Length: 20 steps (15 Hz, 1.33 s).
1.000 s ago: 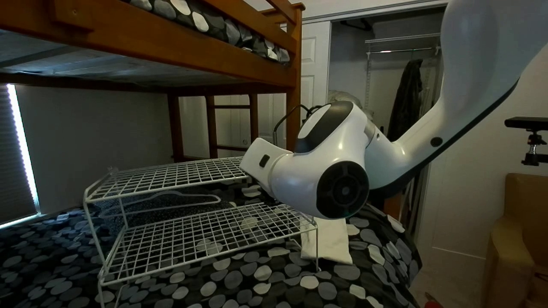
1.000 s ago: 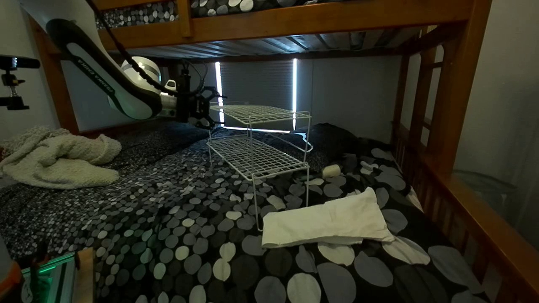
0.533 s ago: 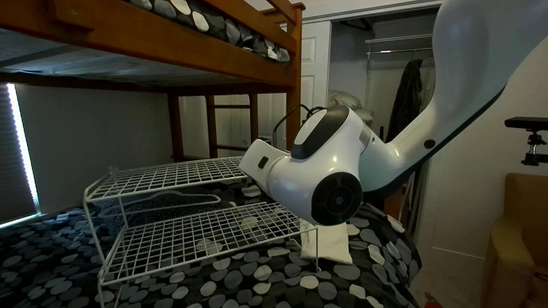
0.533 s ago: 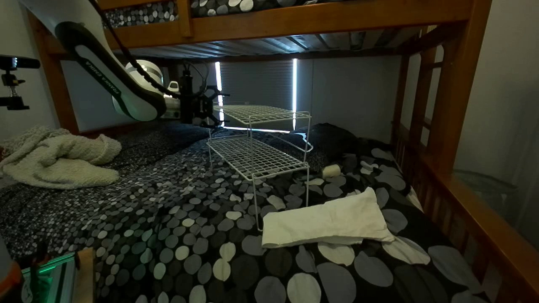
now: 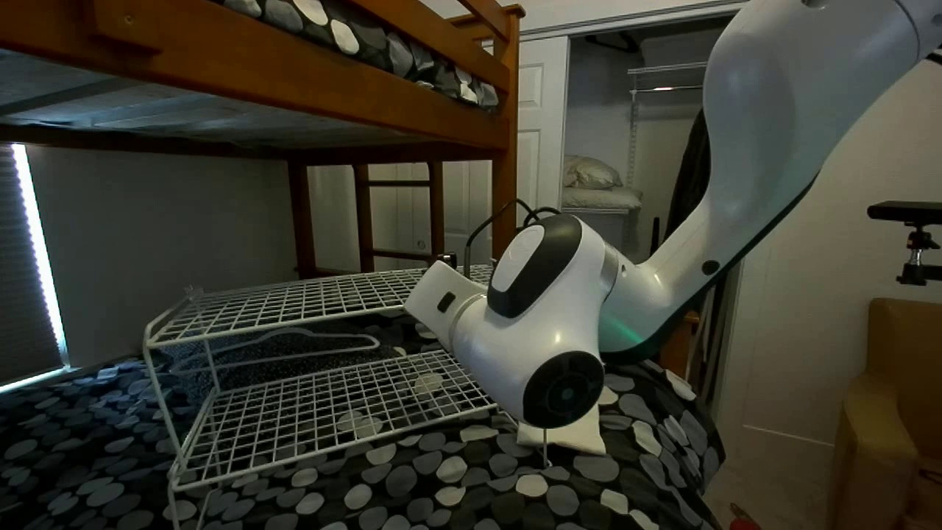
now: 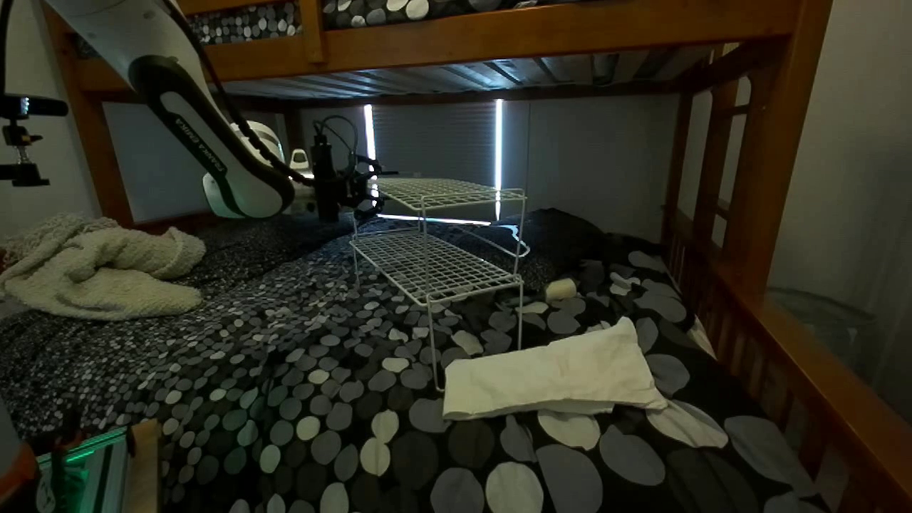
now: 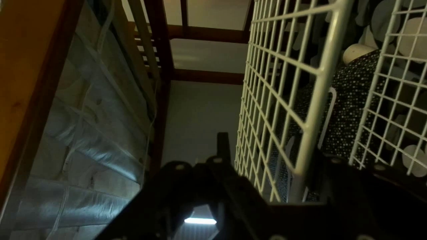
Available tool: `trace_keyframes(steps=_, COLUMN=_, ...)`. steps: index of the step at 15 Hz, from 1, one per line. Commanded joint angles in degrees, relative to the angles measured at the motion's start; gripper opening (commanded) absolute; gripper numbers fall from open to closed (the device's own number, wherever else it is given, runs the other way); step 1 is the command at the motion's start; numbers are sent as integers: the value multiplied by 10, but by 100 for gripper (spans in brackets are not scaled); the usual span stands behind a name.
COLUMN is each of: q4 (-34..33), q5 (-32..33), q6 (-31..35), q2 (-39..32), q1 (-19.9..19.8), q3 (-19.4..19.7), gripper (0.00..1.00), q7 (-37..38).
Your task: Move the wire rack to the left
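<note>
The spread claw (image 6: 383,189) straddles the wire rack's (image 6: 438,267) top edge, bunk (image 6: 534,37) well above.

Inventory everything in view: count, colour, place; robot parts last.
Wire rack: one, white, on the bedding.
Bunk bed: one, orange-brown, over and under the rack.
Bedding: uncounted, black with pale spots, both levels.
Cloth: one, white, beside a rack leg.
Fleecy blanket: one, cream, on the bedding.
Hanger: one, pale, by the rack.
Pillow: one or more, dark, by the rack.
Small block: one, cream, on the bedding.
Window blind: one, grey, beyond the bed.
Stored pillows: about two, off-white, in the closet.
Garment: one, dark, in the closet.
Armchair: one, tan, edge of an exterior view.
Camera: one per exterior view, black, picture edge.
Arm: one, white and black, over the bed.
Claw: one, black, open, at the rack's top.
</note>
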<state>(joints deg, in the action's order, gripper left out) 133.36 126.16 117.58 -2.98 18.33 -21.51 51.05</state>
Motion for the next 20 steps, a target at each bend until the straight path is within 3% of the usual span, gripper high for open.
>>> trace_keyframes(steps=1, q4=-6, q5=28, q6=-33, q2=-22, q1=7, q3=3, gripper=23, q7=27)
trace_keyframes(steps=4, q4=-10, q5=38, q6=-42, q2=-35, q1=6, q3=3, gripper=1, q7=47)
trace_keyframes(steps=8, q4=-12, q5=59, q6=-55, q2=-43, q1=5, q3=2, gripper=1, q7=75)
trace_keyframes(steps=20, q4=-24, q5=184, q6=-10, q2=4, q1=15, q3=-17, gripper=1, q7=124)
